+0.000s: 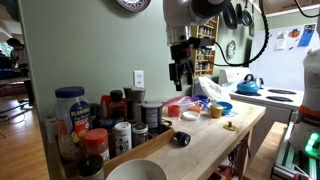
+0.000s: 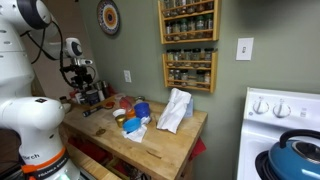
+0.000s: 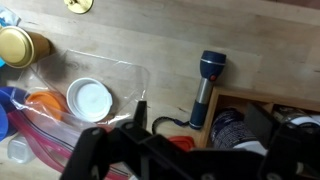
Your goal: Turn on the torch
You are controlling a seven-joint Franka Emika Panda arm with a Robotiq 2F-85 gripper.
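The torch is a dark cylindrical flashlight lying flat on the wooden counter. Its wider head points to the top of the wrist view, and a dark cord loops from its tail. In an exterior view it shows as a small black object near the counter's front edge. My gripper is open and empty, high above the torch with a finger on either side of it in the wrist view. It hangs well above the counter in both exterior views.
Several spice jars crowd one end of the counter, beside a white bowl. A blue bowl, a small yellow item, a white cloth and a white lid lie nearby. A wooden tray with dark jars touches the torch's tail.
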